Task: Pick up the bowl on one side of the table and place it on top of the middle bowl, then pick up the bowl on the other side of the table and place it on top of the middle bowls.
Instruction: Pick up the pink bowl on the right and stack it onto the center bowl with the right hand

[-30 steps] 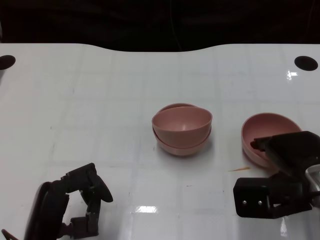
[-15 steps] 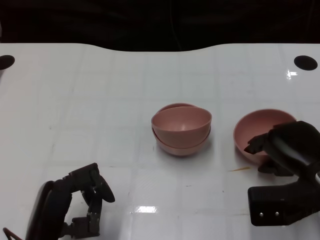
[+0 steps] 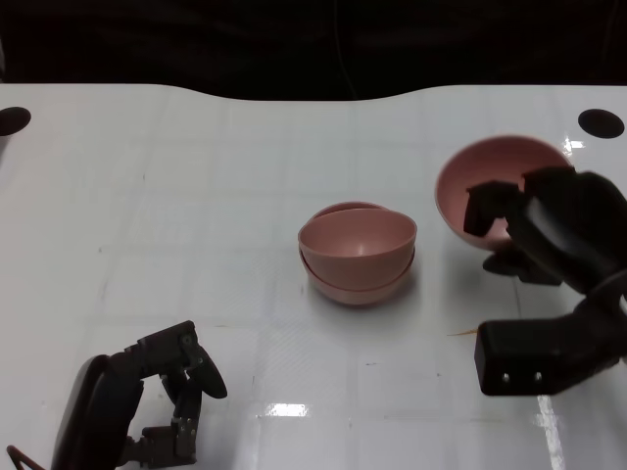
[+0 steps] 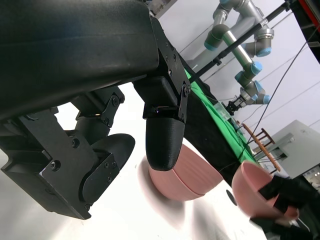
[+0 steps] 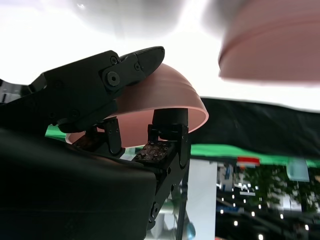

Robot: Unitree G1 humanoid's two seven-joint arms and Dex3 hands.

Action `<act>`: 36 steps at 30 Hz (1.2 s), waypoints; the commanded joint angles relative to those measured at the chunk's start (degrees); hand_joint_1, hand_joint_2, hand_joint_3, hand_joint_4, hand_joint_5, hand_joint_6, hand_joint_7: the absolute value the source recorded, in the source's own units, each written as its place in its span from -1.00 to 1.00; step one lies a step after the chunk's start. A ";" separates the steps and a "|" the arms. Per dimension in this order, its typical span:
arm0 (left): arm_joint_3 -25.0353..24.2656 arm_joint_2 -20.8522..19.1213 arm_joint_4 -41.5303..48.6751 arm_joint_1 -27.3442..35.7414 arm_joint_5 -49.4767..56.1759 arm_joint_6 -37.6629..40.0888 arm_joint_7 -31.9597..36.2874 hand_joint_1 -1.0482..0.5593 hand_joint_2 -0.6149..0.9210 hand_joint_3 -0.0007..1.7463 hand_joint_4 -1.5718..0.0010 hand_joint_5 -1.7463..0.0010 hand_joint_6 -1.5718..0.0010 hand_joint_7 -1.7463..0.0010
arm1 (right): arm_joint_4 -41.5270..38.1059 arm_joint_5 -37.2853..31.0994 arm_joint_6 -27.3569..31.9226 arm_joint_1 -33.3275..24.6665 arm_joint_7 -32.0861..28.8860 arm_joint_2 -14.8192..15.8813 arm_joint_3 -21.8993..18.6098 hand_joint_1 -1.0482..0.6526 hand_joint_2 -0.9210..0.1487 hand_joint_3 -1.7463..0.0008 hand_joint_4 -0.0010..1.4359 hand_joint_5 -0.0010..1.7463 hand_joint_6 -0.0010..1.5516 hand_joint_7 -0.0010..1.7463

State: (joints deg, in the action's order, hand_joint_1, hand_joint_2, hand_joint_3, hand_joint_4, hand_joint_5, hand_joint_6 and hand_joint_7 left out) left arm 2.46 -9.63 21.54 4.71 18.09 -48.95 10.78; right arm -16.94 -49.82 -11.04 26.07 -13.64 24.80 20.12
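Two pink bowls sit nested as a stack (image 3: 357, 253) at the table's middle; the stack (image 4: 185, 172) also shows in the left wrist view. My right hand (image 3: 549, 230) grips a third pink bowl (image 3: 490, 186) by its rim and holds it tilted in the air, to the right of the stack. In the right wrist view that held bowl (image 5: 155, 102) sits between my fingers, and the stack (image 5: 272, 47) shows blurred beyond it. The held bowl (image 4: 255, 187) appears in the left wrist view too. My left hand (image 3: 167, 392) rests low at the near left with its fingers curled and nothing in them.
The white table (image 3: 196, 196) has a dark hole at each far corner, left (image 3: 14, 120) and right (image 3: 600, 122). A small orange sliver (image 3: 468, 332) lies near the right front. Behind the far edge it is dark.
My right hand has lifted the right-side bowl off the table, raising it up and slightly leftward while tilting it. The stack and my left hand stay where they were.
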 commanded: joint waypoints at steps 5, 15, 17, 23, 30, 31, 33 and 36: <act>-0.09 -0.99 -0.30 0.28 0.62 0.52 -0.32 0.32 0.19 0.75 -0.13 -0.97 -0.04 -0.73 | -3.76 5.75 -2.75 7.87 3.09 -2.18 -0.74 0.09 0.02 -0.32 0.34 1.00 0.04 0.79; 0.07 -0.89 1.01 -0.51 0.32 0.10 -0.31 0.29 0.15 0.79 -0.14 -0.96 -0.06 -0.72 | -10.73 16.47 -5.94 14.20 12.41 -9.72 -0.04 0.11 0.10 -0.47 0.27 1.00 -0.05 0.99; 0.11 -0.89 0.45 -0.26 0.26 0.57 -0.52 0.28 0.15 0.80 -0.14 -0.96 -0.06 -0.72 | -12.22 17.76 -7.56 14.74 13.28 -10.42 0.05 0.11 0.09 -0.47 0.25 1.00 -0.05 1.00; 0.32 -0.92 0.92 -0.46 0.79 0.04 -0.25 0.27 0.16 0.78 -0.14 -0.95 -0.05 -0.72 | -16.81 19.34 -10.20 16.65 15.80 -12.33 0.77 0.11 0.11 -0.51 0.27 1.00 0.04 0.92; 0.60 -0.92 1.19 -0.72 0.91 -0.21 -0.19 0.25 0.13 0.81 -0.15 -0.96 -0.07 -0.72 | -21.49 19.14 -11.62 17.98 18.23 -14.09 1.87 0.15 0.11 -0.50 0.30 1.00 0.06 0.91; 0.63 -0.91 1.18 -0.73 0.98 -0.16 -0.13 0.25 0.13 0.82 -0.15 -0.96 -0.07 -0.72 | -21.82 19.09 -11.64 18.02 18.42 -14.19 1.96 0.14 0.12 -0.49 0.30 1.00 0.05 0.90; 0.67 -0.90 1.08 -0.70 1.04 0.00 -0.14 0.25 0.13 0.83 -0.15 -0.96 -0.07 -0.71 | -22.00 19.33 -11.22 17.92 19.29 -14.27 2.05 0.14 0.12 -0.49 0.29 1.00 0.06 0.89; 0.71 -0.91 0.77 -0.61 1.30 0.29 -0.11 0.24 0.13 0.83 -0.14 -0.97 -0.07 -0.72 | -21.04 19.71 -9.66 17.40 21.68 -14.12 2.10 0.09 -0.28 0.04 0.15 0.58 0.16 -0.27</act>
State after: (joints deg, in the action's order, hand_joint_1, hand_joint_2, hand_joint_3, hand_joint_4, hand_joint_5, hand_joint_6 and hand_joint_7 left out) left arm 3.28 -9.67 22.31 4.11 19.30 -48.69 10.78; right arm -38.72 -31.24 -21.42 42.66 7.01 10.40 22.47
